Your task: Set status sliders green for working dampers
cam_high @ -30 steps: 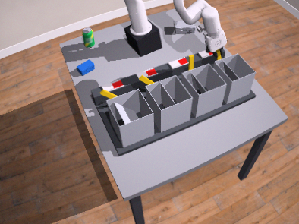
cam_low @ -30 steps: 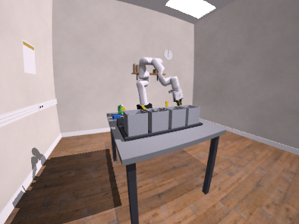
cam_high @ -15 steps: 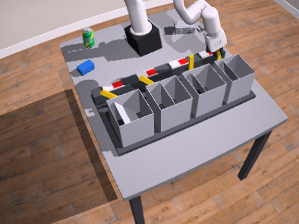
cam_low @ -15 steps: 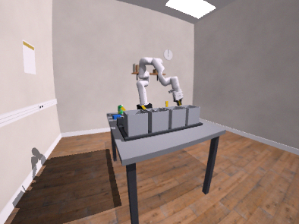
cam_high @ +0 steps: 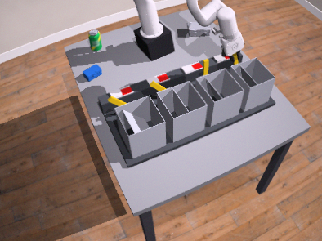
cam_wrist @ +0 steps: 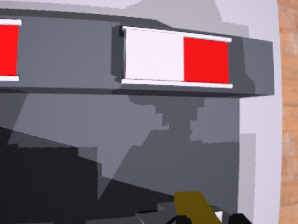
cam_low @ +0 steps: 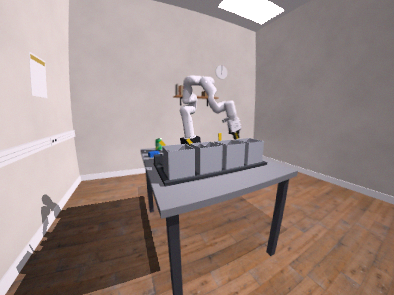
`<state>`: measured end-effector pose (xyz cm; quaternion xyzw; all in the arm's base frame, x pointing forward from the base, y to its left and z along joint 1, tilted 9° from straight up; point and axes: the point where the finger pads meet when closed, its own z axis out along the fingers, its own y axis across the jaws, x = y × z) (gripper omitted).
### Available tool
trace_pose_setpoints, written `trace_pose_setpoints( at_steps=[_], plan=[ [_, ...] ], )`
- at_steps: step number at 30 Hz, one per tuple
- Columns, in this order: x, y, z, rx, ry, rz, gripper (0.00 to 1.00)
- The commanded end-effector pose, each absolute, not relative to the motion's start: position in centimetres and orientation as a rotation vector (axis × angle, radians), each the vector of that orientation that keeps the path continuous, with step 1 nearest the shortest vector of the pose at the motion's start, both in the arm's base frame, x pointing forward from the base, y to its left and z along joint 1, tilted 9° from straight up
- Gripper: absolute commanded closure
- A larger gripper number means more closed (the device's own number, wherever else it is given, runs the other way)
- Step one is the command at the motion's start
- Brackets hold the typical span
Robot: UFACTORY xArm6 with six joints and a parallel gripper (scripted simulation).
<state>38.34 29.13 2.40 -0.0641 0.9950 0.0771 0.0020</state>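
Note:
Four grey open-topped duct dampers stand in a row on a dark tray point(cam_high: 192, 118). Each has a yellow handle behind it and a status slider further back. All the sliders show red beside a white cover. My gripper point(cam_high: 235, 57) is at the far right damper point(cam_high: 255, 81), shut on its yellow handle point(cam_high: 236, 59). In the wrist view the handle point(cam_wrist: 195, 207) sits between my fingertips at the bottom edge. That damper's slider point(cam_wrist: 176, 56) lies beyond, with its white cover point(cam_wrist: 152, 54) on the left and red point(cam_wrist: 206, 60) on the right. From the side view my gripper point(cam_low: 235, 134) hangs just behind the row.
A green can point(cam_high: 96, 40) and a blue block point(cam_high: 92, 72) sit at the table's back left. The arm's black base point(cam_high: 154, 42) stands behind the sliders. A small grey fixture point(cam_high: 196, 33) lies at the back right. The table's right edge is close to the far right damper.

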Motion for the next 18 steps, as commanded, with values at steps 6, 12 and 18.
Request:
trace_pose_setpoints(
  at_steps=[6, 12, 18],
  plan=[
    [38.45, 29.35, 2.58, -0.202, 3.119, 0.227, 0.81],
    [38.43, 29.48, 2.60, -0.201, 3.119, 0.206, 0.81],
    [38.39, 29.79, 2.63, -0.201, 3.120, 0.157, 0.81]
  ],
)
